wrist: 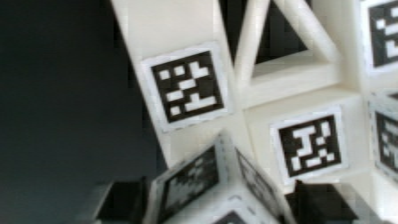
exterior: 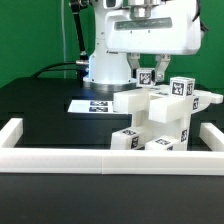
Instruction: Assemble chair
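Observation:
The chair (exterior: pixel 165 118) is a cluster of joined white blocky pieces with black-and-white tags, standing right of centre in the exterior view. My gripper (exterior: pixel 148 72) hangs over its top, around a tagged upper piece. In the wrist view the dark fingers (wrist: pixel 128 200) stand on either side of a white tagged chair piece (wrist: pixel 231 185), and my gripper (wrist: pixel 228 202) is shut on it. Beyond it, more tagged chair pieces (wrist: pixel 196 90) fill the view. The contact at the fingertips is blurred.
A long low white border frame (exterior: pixel 110 158) runs along the front and up both sides of the black table. The marker board (exterior: pixel 90 104) lies flat to the exterior view's left of the chair. The arm's white base (exterior: pixel 105 62) stands behind.

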`<move>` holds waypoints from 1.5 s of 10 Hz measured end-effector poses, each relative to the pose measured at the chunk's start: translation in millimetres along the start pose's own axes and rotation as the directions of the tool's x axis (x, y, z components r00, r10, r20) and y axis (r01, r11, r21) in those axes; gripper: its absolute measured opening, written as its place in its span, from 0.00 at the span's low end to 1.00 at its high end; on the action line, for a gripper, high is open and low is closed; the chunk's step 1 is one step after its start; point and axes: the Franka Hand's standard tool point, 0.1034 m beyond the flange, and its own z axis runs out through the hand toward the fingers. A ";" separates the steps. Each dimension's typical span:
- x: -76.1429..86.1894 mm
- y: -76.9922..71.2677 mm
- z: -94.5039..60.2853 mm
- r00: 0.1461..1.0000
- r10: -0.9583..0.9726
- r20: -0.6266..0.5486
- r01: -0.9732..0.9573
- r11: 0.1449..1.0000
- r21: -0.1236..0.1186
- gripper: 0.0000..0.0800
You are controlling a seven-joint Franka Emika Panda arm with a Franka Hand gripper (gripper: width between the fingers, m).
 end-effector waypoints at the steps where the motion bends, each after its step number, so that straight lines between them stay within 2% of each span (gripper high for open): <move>1: -1.1 -0.5 0.2 0.998 0.061 0.005 -0.061 0.998 0.003 0.49; 2: -1.9 -0.9 0.3 0.994 0.113 0.008 -0.113 0.994 0.005 0.49; 5: -2.1 -0.9 0.4 0.994 0.109 0.009 -0.109 0.994 0.005 0.49; 6: -2.1 -0.9 0.4 0.994 0.106 0.009 -0.106 0.994 0.005 0.55; 7: -2.3 -1.0 0.4 0.998 0.069 0.009 -0.069 0.998 0.005 0.55; 8: -3.1 -1.4 0.4 0.999 0.040 0.008 -0.040 0.999 0.006 0.75; 9: -2.8 -1.4 0.2 1.000 -0.002 0.008 0.002 1.000 0.006 0.79; 11: -3.6 -2.1 -0.7 0.977 -0.212 0.005 0.212 0.977 0.007 0.81; 15: -3.8 -2.5 -1.3 0.887 -0.461 0.003 0.461 0.887 0.008 0.81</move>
